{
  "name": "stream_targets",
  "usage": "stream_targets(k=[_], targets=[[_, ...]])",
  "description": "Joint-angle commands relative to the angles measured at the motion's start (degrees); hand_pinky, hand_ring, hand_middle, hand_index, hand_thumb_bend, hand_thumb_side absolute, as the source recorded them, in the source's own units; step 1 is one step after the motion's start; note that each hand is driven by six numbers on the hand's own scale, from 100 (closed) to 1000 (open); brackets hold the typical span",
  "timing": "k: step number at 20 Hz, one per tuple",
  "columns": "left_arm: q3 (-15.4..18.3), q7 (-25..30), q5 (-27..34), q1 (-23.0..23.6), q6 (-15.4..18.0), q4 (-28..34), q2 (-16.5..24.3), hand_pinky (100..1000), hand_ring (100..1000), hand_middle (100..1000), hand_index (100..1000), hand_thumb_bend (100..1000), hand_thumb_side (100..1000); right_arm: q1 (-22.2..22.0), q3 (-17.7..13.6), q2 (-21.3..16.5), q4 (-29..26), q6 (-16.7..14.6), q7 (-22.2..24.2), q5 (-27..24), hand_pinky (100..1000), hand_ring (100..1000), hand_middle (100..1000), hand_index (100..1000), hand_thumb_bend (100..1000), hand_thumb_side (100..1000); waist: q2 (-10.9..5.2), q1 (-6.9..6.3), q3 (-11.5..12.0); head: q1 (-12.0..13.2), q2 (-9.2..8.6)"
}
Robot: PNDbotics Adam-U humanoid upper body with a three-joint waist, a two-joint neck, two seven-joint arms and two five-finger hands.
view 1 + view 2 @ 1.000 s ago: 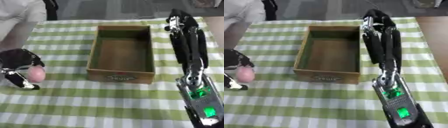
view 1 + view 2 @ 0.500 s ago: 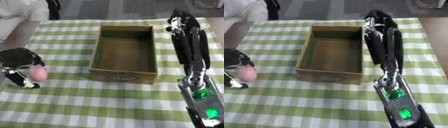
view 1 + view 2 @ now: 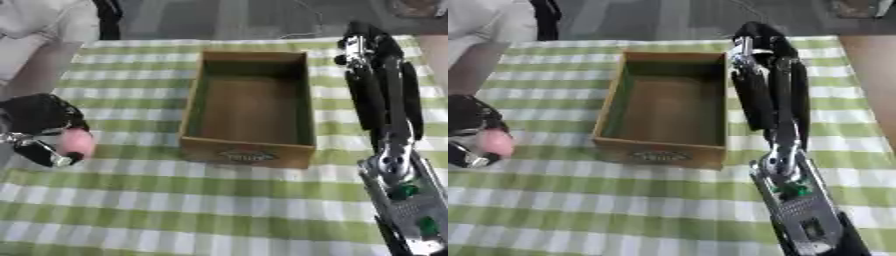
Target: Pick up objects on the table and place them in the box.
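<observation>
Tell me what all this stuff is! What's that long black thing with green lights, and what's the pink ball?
You are looking through a robot's two eyes, so both pictures show the same moment from its head, looking down at a table with a green and white checked tablecloth. The long black and silver thing with green lights is the robot's right arm, and its right hand reaches out beside the far end of the box. On the other side, the black left hand has its fingers curled around a small round pink object; I can't tell exactly what it is. In the middle sits an open brown wooden box, and nothing shows inside it. The robot's job is to put things into it.
</observation>
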State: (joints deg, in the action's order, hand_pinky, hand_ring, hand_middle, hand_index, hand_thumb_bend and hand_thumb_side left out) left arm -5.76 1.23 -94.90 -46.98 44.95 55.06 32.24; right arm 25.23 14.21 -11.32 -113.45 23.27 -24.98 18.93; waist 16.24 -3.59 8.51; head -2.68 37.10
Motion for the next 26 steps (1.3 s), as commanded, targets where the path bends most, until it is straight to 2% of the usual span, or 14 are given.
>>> stream_targets(k=[1, 2, 5, 15, 20, 26], targets=[[0.0, -1.1, -0.9, -1.3, -0.2, 0.1, 1.3, 466, 540, 474, 737, 125, 502, 0.6, 0.1, -0.3, -1.1, -0.2, 0.0, -0.5, 871, 670, 675, 855, 100, 933, -1.15, -0.13, 0.0, 0.0, -0.73], [0.0, -1.3, -1.1, -1.4, -0.2, 0.0, 1.2, 459, 535, 470, 732, 100, 464, 0.6, 0.1, -0.3, -1.1, -0.2, 0.0, -0.5, 871, 670, 675, 856, 100, 933, -1.14, -0.15, -0.1, 0.0, -0.71], [0.1, -1.9, -1.2, -1.6, -0.2, -0.1, 1.1, 419, 509, 448, 709, 100, 401, 0.5, 0.1, -0.3, -1.1, -0.2, 0.0, -0.6, 871, 670, 675, 856, 100, 933, -1.16, -0.18, -0.1, 0.0, -0.68], [0.9, -4.5, -0.3, -2.8, -1.4, 1.5, 0.1, 327, 447, 382, 649, 100, 273, 0.3, 0.0, -0.1, -1.1, -0.3, -0.1, -0.6, 872, 671, 675, 857, 100, 936, -1.45, -0.25, -0.2, -0.1, -0.82], [1.6, -5.2, 2.1, -4.5, -1.6, 3.8, -1.7, 296, 429, 371, 626, 100, 274, 0.1, 0.0, 0.0, -1.1, -0.5, -0.2, -0.6, 872, 671, 676, 858, 100, 936, -1.59, -0.34, -0.4, -0.1, -0.89], [3.1, -2.9, 6.5, -8.1, -2.0, 7.4, -6.7, 259, 408, 361, 600, 100, 270, 0.2, -0.2, 0.2, -1.1, -0.6, -0.4, -0.4, 872, 672, 676, 859, 100, 936, -1.69, -0.40, -1.0, 0.1, -0.53]])
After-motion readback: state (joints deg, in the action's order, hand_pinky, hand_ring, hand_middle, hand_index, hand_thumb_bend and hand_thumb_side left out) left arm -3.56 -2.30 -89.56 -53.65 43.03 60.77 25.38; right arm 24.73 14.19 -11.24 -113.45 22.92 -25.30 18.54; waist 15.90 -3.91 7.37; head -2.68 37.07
